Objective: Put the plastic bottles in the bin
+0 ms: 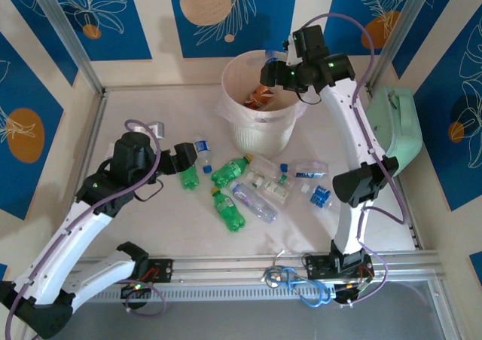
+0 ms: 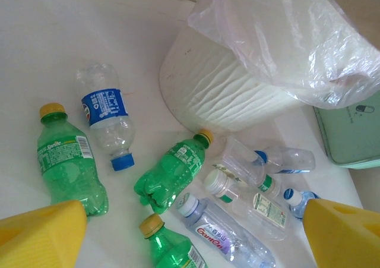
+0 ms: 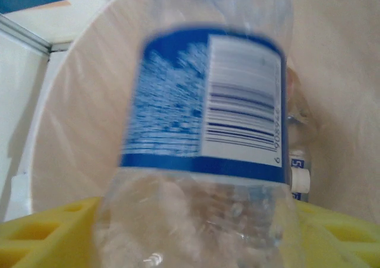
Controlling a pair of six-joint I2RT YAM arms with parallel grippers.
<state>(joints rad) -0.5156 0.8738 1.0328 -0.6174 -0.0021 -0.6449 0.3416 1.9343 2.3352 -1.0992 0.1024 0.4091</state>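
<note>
Releasing the held bottle is judged to be the step in hand. The right gripper (image 3: 196, 235) is opening around a clear blue-labelled bottle (image 3: 205, 110), which sits between its yellow fingers (image 3: 44, 235) and points ahead into the bin (image 3: 71, 119). Seen from above, this gripper (image 1: 276, 71) hangs at the bin's far rim (image 1: 239, 133). For a clean drop, the bottle's whole length should be inside the rim as the jaws part, since a bottle let go across the edge could tip outward. Just beyond the held bottle, an orange-labelled bottle (image 1: 261, 96) and a white-capped one (image 3: 298, 176) lie in the bin. The loose clear liner (image 2: 285, 36) drapes over the rim and could snag a fingertip.

The left gripper (image 2: 193, 232) is spread wide and empty, above the table (image 2: 53, 36). Directly below and ahead of it lie a green bottle (image 2: 172, 173), a Sprite bottle (image 2: 68, 167) to its left, a second blue-labelled bottle (image 2: 107, 116) and a cluster of clear bottles (image 2: 249, 199) to its right. These lie close together, several touching, so a straight descent risks nudging neighbours. Farther right is a mint-green case (image 2: 350, 137), beside the bin.
</note>
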